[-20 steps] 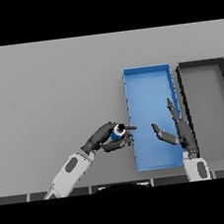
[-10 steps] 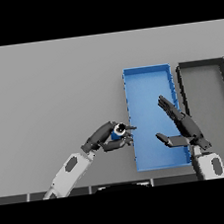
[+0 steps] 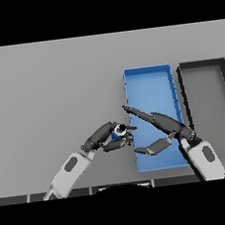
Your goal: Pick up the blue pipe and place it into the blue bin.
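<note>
A short blue pipe with a dark bore sits in my left hand, whose fingers and thumb curl round it just left of the blue bin. My right hand is open over the bin's near half, its long fingers stretched left toward the pipe, the fingertips close to it. The bin is a long rectangular blue tray lying lengthwise away from me.
A black bin of about the same size lies right beside the blue one, on its right. Grey table spreads to the left and behind.
My right hand has swung left across the blue bin and stretched its fingers toward the pipe. The left hand with the pipe has held nearly still.
</note>
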Robot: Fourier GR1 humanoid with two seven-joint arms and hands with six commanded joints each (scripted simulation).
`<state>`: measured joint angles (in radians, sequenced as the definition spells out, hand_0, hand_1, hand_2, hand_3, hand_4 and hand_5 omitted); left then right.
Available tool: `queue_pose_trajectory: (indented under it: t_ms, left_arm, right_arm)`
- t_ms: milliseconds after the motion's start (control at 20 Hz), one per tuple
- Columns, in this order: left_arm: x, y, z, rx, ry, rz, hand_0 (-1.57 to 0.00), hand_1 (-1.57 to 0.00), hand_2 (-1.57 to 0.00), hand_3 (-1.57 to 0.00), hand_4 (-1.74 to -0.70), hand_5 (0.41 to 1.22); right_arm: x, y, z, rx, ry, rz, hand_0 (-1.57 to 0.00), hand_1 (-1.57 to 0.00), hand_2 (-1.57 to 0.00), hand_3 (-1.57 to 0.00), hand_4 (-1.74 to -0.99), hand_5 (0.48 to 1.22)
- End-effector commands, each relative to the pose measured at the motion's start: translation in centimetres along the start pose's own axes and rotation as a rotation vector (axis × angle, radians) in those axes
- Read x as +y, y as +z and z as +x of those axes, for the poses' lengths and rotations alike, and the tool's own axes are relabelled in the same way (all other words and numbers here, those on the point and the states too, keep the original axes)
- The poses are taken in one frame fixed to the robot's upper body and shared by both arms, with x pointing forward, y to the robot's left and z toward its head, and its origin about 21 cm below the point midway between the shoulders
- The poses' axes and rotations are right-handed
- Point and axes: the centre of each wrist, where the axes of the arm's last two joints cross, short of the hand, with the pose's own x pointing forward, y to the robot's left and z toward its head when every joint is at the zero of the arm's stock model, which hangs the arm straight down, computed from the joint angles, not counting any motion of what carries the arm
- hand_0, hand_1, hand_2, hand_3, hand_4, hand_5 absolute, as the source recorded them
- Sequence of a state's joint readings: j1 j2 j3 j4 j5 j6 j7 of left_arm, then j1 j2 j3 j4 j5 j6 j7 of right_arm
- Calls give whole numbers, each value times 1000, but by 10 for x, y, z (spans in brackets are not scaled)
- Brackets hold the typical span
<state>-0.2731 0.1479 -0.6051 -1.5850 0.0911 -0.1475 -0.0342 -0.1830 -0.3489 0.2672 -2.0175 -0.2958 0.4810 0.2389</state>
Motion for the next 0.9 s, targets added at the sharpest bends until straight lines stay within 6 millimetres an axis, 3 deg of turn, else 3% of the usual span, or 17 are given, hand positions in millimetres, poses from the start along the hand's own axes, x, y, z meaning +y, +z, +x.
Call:
queue_pose_trajectory:
  t_ms: [0,150,450,550,650,750,800,850]
  left_arm:
    - [-1,-4,1,4,-5,-8,-1571,-1571,-1571,-1486,-1741,1221]
    - [0,-3,-3,-12,15,-23,-1571,-1571,-1571,-1516,-1741,1221]
    - [6,2,-2,-7,-22,-28,-1571,-1571,-1571,-1540,-1740,1221]
    - [4,0,1,-8,24,-42,-1571,-1571,-1571,-1484,-1736,1221]
    - [9,0,1,61,-89,-73,-1182,-1078,-1063,-1030,-1682,1221]
    - [11,3,2,146,-130,-100,-818,-706,-680,-659,-1480,1221]
    - [9,4,-1,123,-111,-86,-776,-706,-686,-583,-1533,1221]
    - [8,1,0,102,-116,-64,-935,-879,-863,-781,-1574,1221]
  right_arm:
    - [4,-6,-1,6,-9,32,1,1,1,1,-1276,527]
    - [9,-26,3,12,1,89,1,1,1,1,-1232,531]
    - [13,-68,9,-3,14,176,1,1,1,1,-1218,508]
    - [18,-78,10,1,2,207,-53,-84,-102,-46,-1245,506]
    - [16,-90,13,14,17,243,-345,-375,-379,-296,-1335,507]
    - [19,-97,12,6,29,279,-718,-699,-739,-635,-1430,522]
    - [20,-99,11,-12,6,290,-888,-873,-905,-768,-1486,550]
    - [20,-98,9,-14,-26,314,-1025,-1013,-1038,-868,-1530,606]
